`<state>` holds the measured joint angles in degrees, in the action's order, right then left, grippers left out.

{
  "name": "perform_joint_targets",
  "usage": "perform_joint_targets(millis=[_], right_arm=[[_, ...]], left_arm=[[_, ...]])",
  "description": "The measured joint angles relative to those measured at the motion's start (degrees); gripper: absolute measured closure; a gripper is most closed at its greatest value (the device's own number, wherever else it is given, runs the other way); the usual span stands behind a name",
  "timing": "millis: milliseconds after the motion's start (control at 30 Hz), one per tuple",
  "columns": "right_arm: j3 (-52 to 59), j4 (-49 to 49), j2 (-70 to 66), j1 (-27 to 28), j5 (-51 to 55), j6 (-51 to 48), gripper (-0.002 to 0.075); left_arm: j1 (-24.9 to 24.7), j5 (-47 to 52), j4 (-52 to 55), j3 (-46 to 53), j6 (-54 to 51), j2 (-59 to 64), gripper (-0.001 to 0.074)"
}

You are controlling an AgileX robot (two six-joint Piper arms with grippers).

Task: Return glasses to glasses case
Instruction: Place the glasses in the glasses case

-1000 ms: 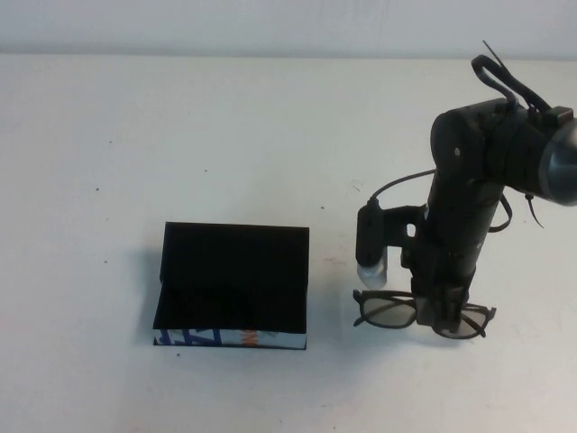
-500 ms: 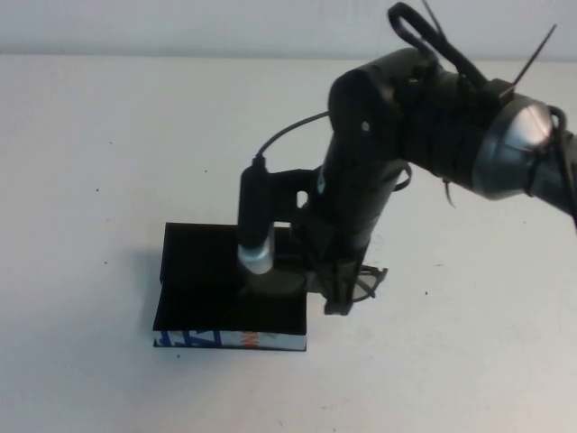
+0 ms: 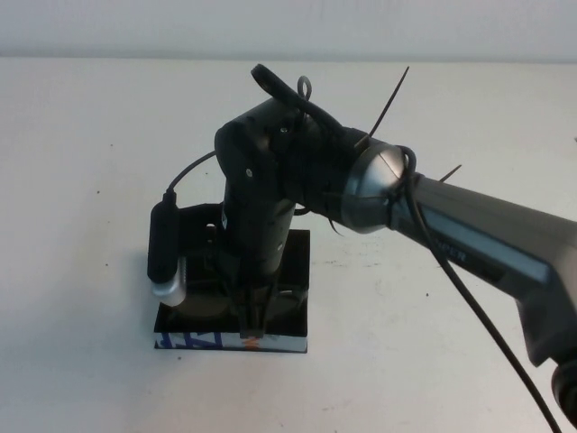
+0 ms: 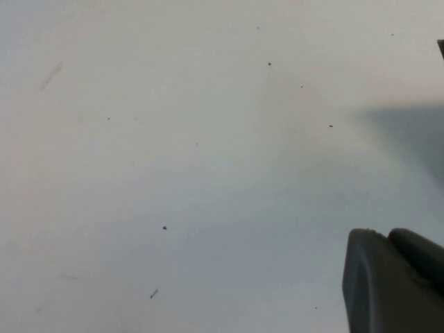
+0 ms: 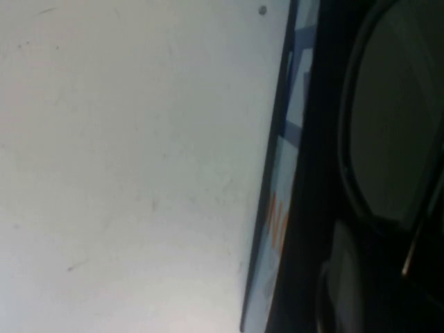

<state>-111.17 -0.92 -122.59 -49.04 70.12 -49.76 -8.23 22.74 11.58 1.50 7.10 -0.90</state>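
The glasses case (image 3: 209, 340) lies open at the front left of the table, its light-blue printed front facing me. My right gripper (image 3: 249, 323) is above the case and is shut on the glasses. In the right wrist view one lens of the glasses (image 5: 392, 125) sits over the black interior, just behind the case's blue front (image 5: 288, 166), with the right gripper (image 5: 361, 277) beside it. The arm hides only the middle of the glasses in the high view. My left gripper (image 4: 395, 277) shows only in its own wrist view, over bare table.
The white table (image 3: 433, 361) stretches all round the case. The right arm's wrist camera (image 3: 166, 262) hangs over the case's left end. The right arm crosses the table from the front right.
My right gripper has carried the glasses from the table right of the case leftward to above the open case.
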Motion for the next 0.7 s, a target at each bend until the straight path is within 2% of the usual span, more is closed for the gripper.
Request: perform_joint_targets(millis=[700], right_arm=[[-2.7,1.9,-3.4,-0.2,0.1,0.3,0.0682]], left_arm=[[0.0,0.0,0.0,0.0,0.0,0.0,0.0735]])
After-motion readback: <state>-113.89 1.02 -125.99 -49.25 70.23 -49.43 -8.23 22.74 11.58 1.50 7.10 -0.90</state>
